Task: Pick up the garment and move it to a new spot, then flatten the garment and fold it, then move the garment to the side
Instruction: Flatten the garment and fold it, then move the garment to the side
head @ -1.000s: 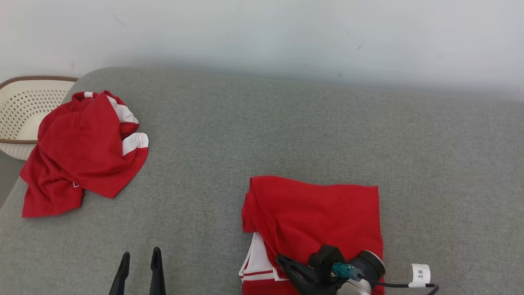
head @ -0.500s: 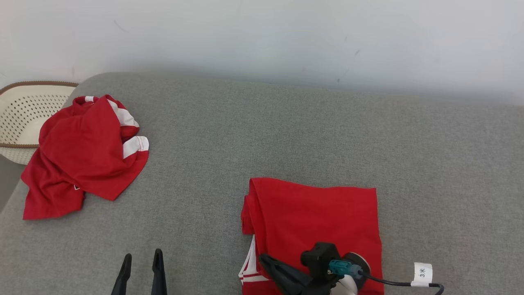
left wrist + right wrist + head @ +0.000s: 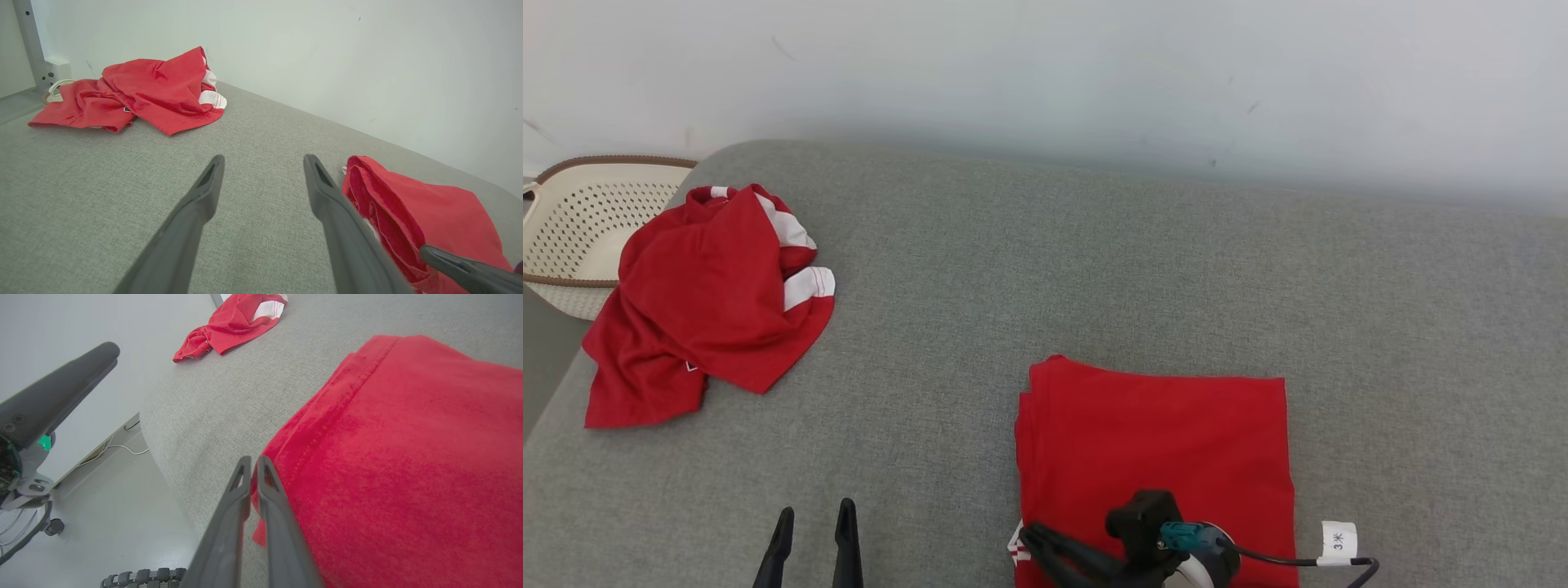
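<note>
Well beyond the spread, empty fingers of the left gripper [image 3: 817, 510] lies a crumpled red garment [image 3: 694, 302]. To their right, the folded garment [image 3: 1160, 433] now sits squarer, its white stripe nearly tucked away. The right gripper [image 3: 1031, 535], pressed shut, has slid to its near-left corner; whether it pinches cloth is unclear. Folding looks nearly done.

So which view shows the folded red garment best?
Head view: the folded garment lies nearly whole, its square outline clear. Left wrist view gives its layered side at a low angle; right wrist view, a close-up of one corner.
</note>
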Available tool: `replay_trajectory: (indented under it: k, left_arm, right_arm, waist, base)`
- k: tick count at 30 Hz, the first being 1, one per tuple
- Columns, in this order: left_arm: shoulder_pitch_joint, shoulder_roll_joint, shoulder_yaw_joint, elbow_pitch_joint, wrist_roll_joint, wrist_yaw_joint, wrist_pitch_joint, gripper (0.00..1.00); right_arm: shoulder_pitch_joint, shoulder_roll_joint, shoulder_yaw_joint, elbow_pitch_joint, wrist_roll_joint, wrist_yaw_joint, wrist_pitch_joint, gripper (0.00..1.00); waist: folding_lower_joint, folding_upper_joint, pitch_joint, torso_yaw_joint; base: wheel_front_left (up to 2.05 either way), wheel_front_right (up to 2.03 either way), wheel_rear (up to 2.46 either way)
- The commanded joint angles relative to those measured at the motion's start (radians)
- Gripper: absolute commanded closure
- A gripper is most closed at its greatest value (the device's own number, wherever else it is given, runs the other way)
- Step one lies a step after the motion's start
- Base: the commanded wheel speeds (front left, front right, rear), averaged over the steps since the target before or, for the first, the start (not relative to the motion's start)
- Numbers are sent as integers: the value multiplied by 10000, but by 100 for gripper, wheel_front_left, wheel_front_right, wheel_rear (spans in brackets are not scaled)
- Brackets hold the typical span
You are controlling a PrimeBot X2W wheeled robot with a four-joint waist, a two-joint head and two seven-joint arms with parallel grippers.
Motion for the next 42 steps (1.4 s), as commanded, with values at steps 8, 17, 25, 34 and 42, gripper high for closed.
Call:
replay_trajectory:
  k: [8,17,25,34,42]
  left_arm:
    - [182,2,152,-63,75,46,-52,0]
    - [270,0,429,-240,228,-2,-50,0]
    - [345,0,541,-290,288,-59,-49,0]
    - [298,2,550,-268,336,-106,-47,0]
    - [159,2,542,-236,375,-162,-47,0]
  right_arm:
    - [-368,-157,-323,-43,-210,-7,-606,0]
    - [-36,-655,-2981,-729,-1104,-7,-534,0]
    - [818,-826,-4988,-882,-1753,-7,197,0]
    - [1385,-499,-5854,-568,-2056,-7,711,0]
    - [1093,-217,-6218,412,-1739,-7,806,0]
  waist:
    - [0,-1,-16,-158]
    - [0,-1,-26,-508]
    - [0,-1,-50,-647]
    - [0,-1,17,-712]
    - [0,-1,199,-728]
  base:
    - [0,0,0]
    - [0,0,0]
    - [0,0,0]
    - [0,0,0]
    - [0,0,0]
